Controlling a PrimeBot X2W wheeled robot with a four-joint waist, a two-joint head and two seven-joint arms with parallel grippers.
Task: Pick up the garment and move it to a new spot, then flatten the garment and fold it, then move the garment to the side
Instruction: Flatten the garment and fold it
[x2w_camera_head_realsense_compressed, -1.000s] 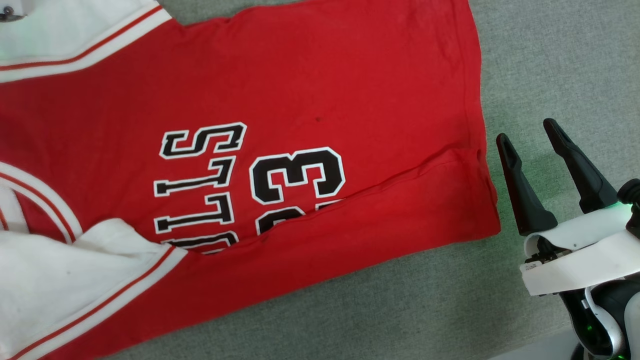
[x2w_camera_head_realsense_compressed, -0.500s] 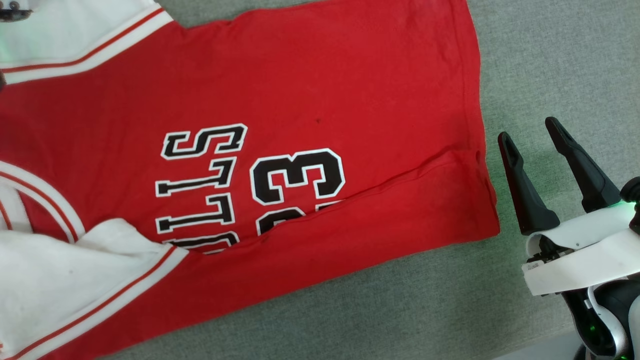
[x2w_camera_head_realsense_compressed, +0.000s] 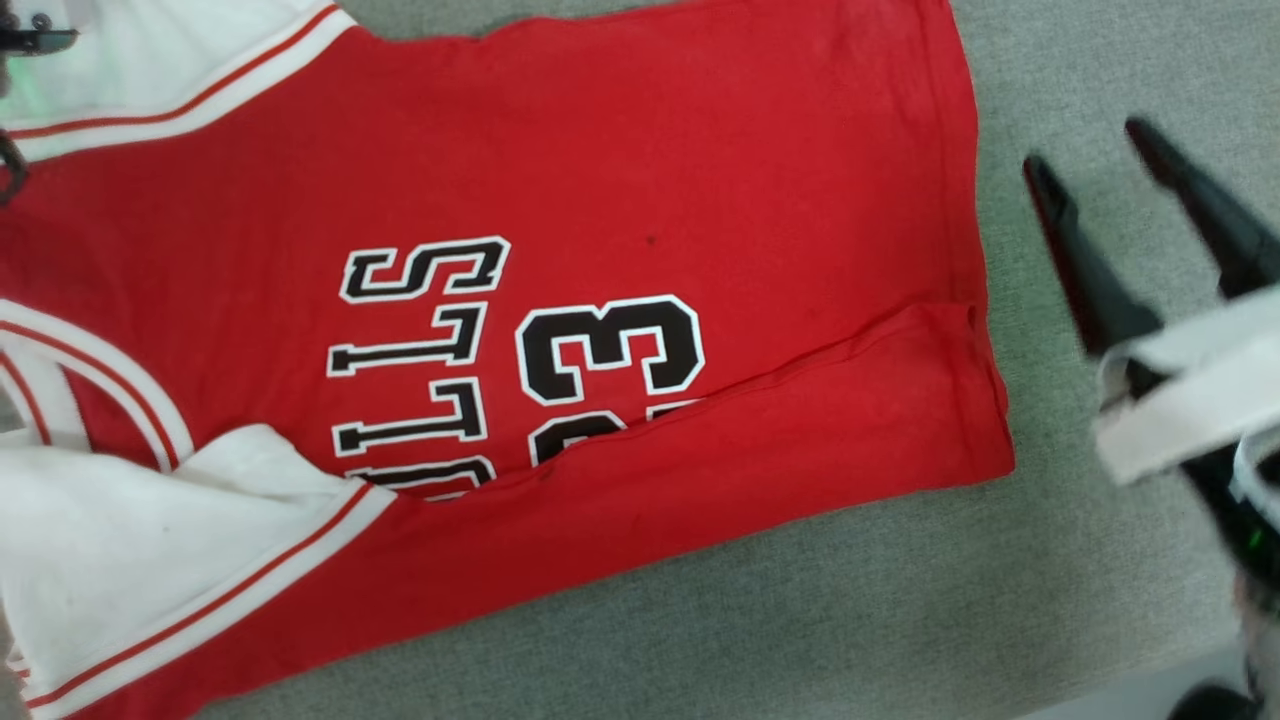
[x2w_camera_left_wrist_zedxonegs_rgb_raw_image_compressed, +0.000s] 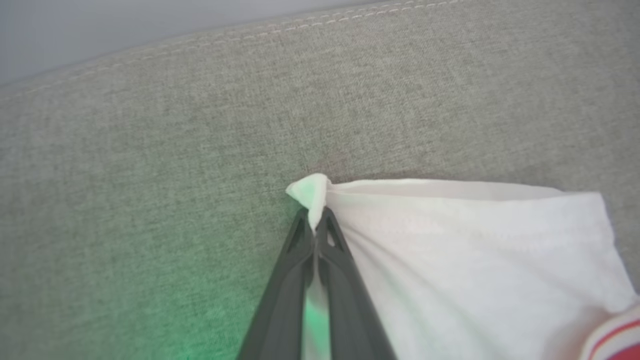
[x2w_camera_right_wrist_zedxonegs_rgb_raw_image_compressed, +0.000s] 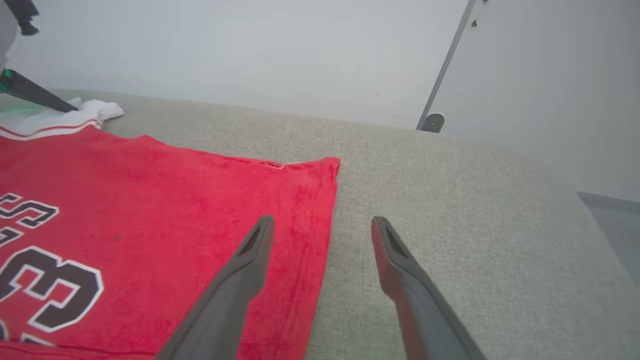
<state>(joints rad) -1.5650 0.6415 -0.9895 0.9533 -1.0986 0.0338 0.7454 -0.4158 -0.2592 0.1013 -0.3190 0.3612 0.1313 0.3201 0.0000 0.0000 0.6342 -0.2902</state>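
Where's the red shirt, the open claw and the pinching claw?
shirt (x2w_camera_head_realsense_compressed: 700, 180), head view, plain red body.
right gripper (x2w_camera_right_wrist_zedxonegs_rgb_raw_image_compressed: 321, 221), right wrist view, between its open fingertips.
left gripper (x2w_camera_left_wrist_zedxonegs_rgb_raw_image_compressed: 314, 215), left wrist view, between its shut tips.

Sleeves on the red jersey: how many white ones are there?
2. One white sleeve lies at the head view's upper left, its tip pinched in the left gripper; the other sleeve at the lower left.

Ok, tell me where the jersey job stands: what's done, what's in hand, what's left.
Done, apparently: the garment lies spread on the grey cushion, one long edge lapped over its lettering. In hand: the left gripper is shut on the tip of a white sleeve; the right gripper hangs open beside the hem. Left: finishing the fold, then moving it aside.
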